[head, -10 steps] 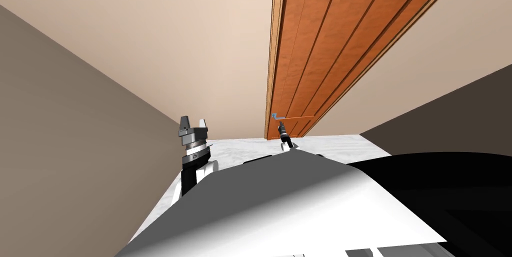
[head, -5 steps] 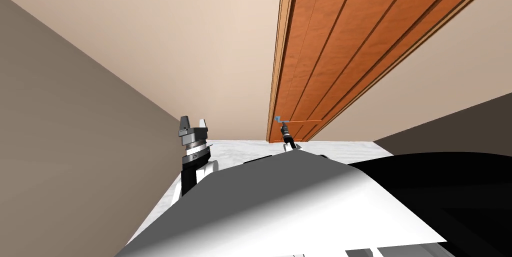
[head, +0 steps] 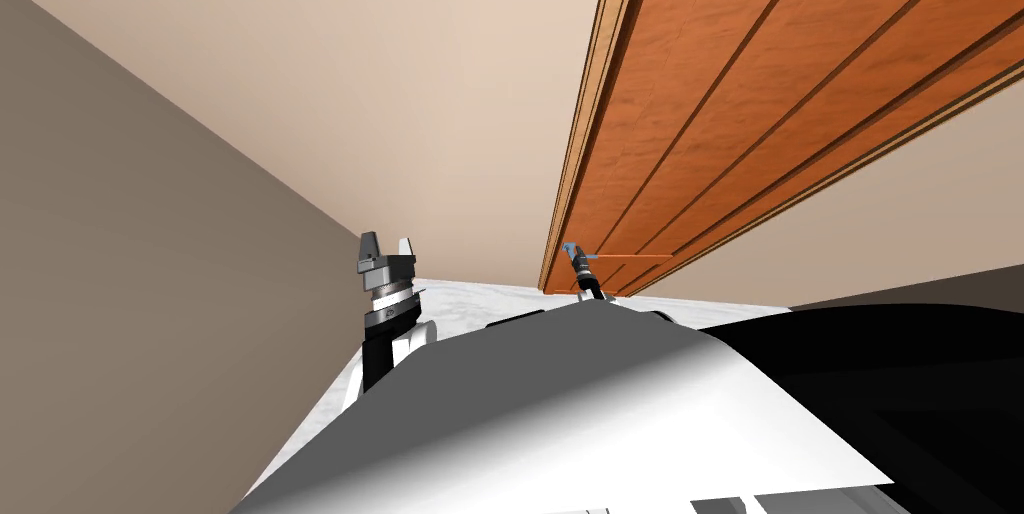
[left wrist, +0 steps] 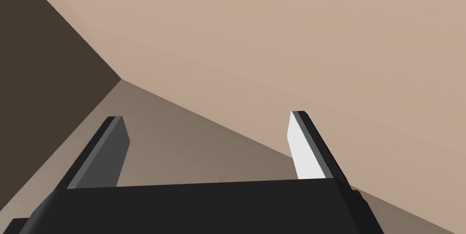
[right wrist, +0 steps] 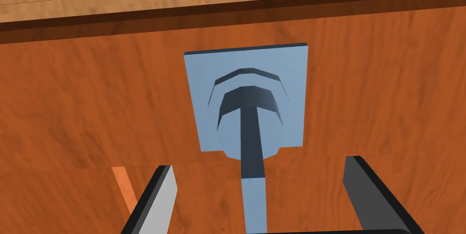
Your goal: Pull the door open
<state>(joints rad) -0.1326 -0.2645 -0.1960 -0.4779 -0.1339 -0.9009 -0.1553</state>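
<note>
Straddling the handle (right wrist: 251, 122) on the door (right wrist: 91, 108), right gripper (right wrist: 259, 163) stands spread.

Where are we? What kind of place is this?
Probably indoors in a house, by a doorway: a tall orange-brown wooden door with a blue-grey lever handle, plain beige walls and a pale marbled floor.

We count one door (head: 760, 88), one handle (right wrist: 251, 144) on one square plate (right wrist: 200, 90), and two pincers, left pincer (head: 390, 238) and right pincer (right wrist: 260, 163), with two fingers (left wrist: 307, 154) each.
</note>
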